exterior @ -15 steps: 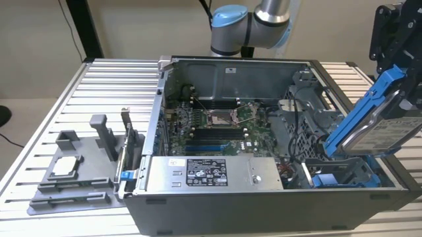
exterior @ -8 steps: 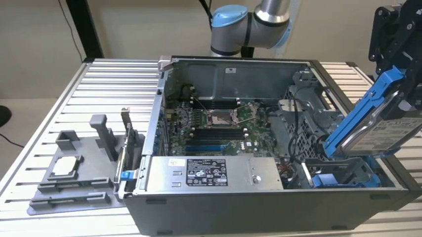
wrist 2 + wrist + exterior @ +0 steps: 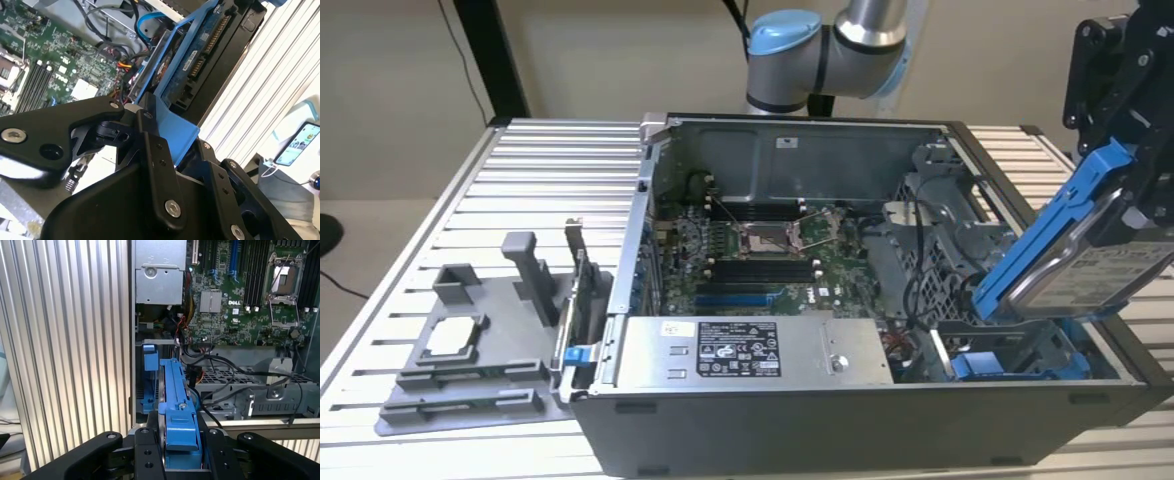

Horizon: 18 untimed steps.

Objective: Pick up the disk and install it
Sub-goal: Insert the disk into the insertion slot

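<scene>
The disk [image 3: 1083, 262], a silver drive in a blue carrier frame, hangs tilted over the exterior view's right end of the open computer case [image 3: 854, 415]. Its lower end dips toward the blue drive bay [image 3: 1014, 362]. My black gripper [image 3: 1137, 200] is shut on the disk's upper end. In the first wrist view the disk [image 3: 176, 400] runs edge-on between my fingers [image 3: 145, 452], with the gripper [image 3: 180, 452] above the blue bay [image 3: 150, 382]. In the second wrist view the gripper [image 3: 167, 145] clamps the blue carrier of the disk [image 3: 200, 55].
Inside the case lie the green motherboard [image 3: 761, 250], a grey power-supply box [image 3: 754, 348] and black cables [image 3: 220, 375] by the bay. A grey fixture [image 3: 467, 360] with a small silver chip [image 3: 454, 335] sits on the slatted table [image 3: 520, 180]. A phone [image 3: 300, 142] lies off the table.
</scene>
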Each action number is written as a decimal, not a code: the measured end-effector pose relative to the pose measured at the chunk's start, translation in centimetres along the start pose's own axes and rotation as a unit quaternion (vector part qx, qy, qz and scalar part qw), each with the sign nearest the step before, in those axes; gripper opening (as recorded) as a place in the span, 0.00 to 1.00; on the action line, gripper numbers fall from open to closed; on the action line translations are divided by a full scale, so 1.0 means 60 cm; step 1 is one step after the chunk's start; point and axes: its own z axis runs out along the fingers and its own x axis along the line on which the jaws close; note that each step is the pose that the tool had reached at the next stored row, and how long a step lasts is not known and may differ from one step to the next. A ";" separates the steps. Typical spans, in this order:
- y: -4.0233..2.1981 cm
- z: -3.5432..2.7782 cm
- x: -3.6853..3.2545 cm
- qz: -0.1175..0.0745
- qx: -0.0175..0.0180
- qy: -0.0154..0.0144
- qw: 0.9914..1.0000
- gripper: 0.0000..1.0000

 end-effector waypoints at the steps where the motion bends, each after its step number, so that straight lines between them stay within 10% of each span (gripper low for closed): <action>1: 0.000 0.001 0.000 0.001 0.000 0.000 1.000 0.00; 18: 0.011 0.029 0.000 0.008 0.001 0.002 1.000 0.00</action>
